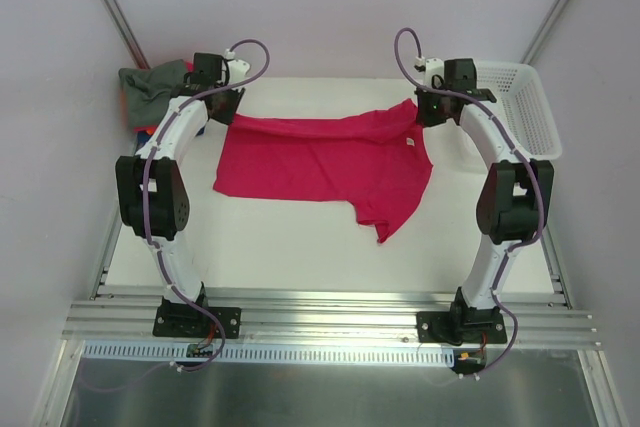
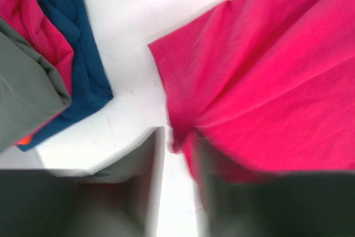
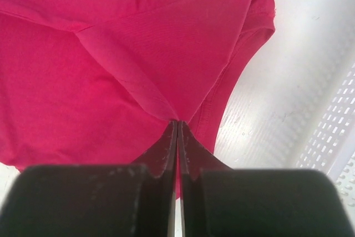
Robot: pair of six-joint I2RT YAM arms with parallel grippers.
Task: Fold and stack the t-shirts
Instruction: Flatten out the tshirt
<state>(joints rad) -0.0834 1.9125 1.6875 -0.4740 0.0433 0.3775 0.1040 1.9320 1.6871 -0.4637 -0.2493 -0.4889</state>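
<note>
Right gripper point(image 3: 177, 129): jaws pressed together, pinching a peaked fold of the red shirt point(image 1: 320, 157) at its far right edge, beside the neckline. Left gripper point(image 2: 180, 148): jaws slightly parted, with the shirt's far left corner lying in the gap. Whether that corner is gripped cannot be told.

The shirt lies spread across the middle of the table point(image 1: 300, 247), one sleeve trailing near. A grey-green shirt point(image 1: 150, 82) and a blue shirt point(image 2: 72, 43) are heaped far left. The basket point(image 1: 530, 107) stands far right.

Risk: a loose left corner may slip, and a pull by the right arm alone would then skew and crumple the cloth.
</note>
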